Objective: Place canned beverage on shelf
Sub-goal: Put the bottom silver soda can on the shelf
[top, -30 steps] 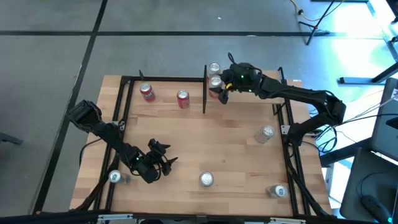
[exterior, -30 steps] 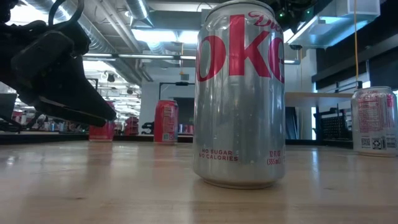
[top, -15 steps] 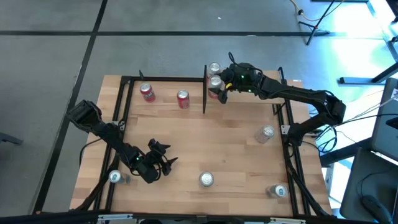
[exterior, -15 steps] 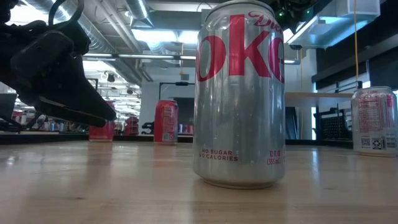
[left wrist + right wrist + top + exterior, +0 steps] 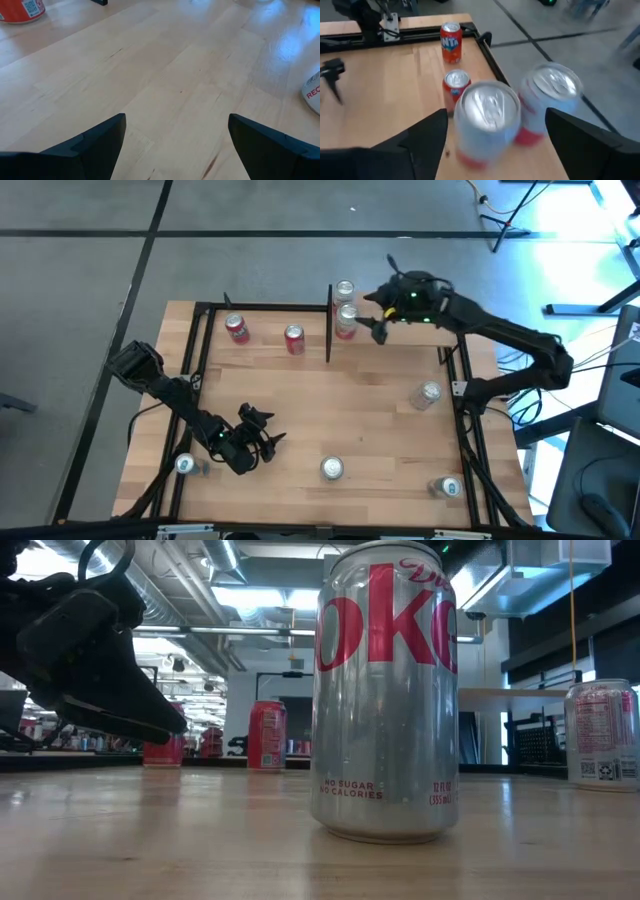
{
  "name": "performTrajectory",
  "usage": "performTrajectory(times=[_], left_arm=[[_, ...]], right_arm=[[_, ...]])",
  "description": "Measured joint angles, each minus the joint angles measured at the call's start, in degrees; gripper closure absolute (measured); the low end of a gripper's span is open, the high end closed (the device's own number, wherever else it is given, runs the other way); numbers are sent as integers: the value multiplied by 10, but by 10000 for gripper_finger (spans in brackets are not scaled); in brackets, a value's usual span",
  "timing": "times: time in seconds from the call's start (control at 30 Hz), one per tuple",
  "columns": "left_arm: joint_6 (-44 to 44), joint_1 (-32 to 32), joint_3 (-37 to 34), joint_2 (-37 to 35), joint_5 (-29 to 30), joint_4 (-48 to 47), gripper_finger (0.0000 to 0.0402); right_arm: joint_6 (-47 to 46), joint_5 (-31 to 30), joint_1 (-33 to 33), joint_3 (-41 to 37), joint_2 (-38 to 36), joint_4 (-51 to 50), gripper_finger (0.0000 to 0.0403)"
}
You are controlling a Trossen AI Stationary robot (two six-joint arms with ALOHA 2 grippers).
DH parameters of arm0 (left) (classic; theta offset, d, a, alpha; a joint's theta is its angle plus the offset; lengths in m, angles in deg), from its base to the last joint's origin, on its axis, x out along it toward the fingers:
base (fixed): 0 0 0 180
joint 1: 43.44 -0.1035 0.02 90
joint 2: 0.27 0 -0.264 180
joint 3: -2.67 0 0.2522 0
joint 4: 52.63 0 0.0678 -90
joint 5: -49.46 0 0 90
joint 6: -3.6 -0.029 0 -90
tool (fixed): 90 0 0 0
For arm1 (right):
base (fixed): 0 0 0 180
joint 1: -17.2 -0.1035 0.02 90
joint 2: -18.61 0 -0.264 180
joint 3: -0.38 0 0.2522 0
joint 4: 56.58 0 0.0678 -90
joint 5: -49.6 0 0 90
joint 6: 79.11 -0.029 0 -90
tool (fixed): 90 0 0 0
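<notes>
Two silver-topped cans stand upright at the left end of the raised shelf [image 5: 395,352] at the table's far edge: one [image 5: 346,321] nearer, one [image 5: 345,288] behind it. In the right wrist view they show as a near can [image 5: 487,117] and a farther can [image 5: 549,102]. My right gripper [image 5: 378,328] is open and empty, a short way right of the nearer can; in its wrist view [image 5: 495,150] its fingers stand wide on either side of the can without touching it. My left gripper [image 5: 262,442] is open and empty, low over the table's near left [image 5: 172,145].
Two red cans [image 5: 237,328] [image 5: 294,339] stand on the table at the far left. A Diet Coke can [image 5: 331,468] [image 5: 385,690] stands near the front edge. Other cans are at the right [image 5: 427,394], front right [image 5: 447,487] and front left [image 5: 185,465]. A black post [image 5: 329,320] stands beside the shelf cans.
My right gripper has drawn back from the nearer shelf can toward the table's right edge. The can stays upright where it stood.
</notes>
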Motion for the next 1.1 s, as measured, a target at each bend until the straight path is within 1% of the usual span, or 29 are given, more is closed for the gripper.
performTrajectory(times=[0.13, 0.2, 0.27, 0.33, 0.4, 0.5, 0.6, 0.7, 0.77, 0.83, 0.93, 1.1], left_arm=[[-1, 0, 0, 0, 0, 3, 56], [-22, 0, 0, 0, 0, 22, 56], [-67, 0, 0, 0, 1, 64, 56], [-124, 0, 0, 0, 1, 118, 56], [-178, -2, 0, 0, -4, 174, 56], [-233, -6, 0, 0, -34, 229, 56], [-254, -6, 0, 1, -63, 261, 56], [-267, 1, 3, 12, -65, 285, 56], [-275, 3, 17, 27, -69, 291, 56], [-291, 3, 37, 47, -81, 292, 56], [-340, -1, 77, 81, -98, 291, 56], [-432, -10, 134, 119, -139, 289, 56]], right_arm=[[-30, 15, -25, 8, -43, -92, 88], [-49, 17, -61, -12, -63, -110, 89], [-65, 15, -113, -46, -86, -103, 89], [-80, -4, -172, -90, -105, -66, 89], [-98, -25, -236, -142, -118, -10, 89], [-114, -54, -328, -209, -122, 89, 89], [-132, -91, -412, -260, -113, 162, 89], [-146, -152, -487, -300, -91, 231, 89], [-156, -185, -529, -313, -66, 282, 89], [-156, -202, -563, -318, -35, 327, 89], [-156, -205, -592, -318, 13, 396, 89], [-158, -204, -600, -318, 76, 489, 88]])
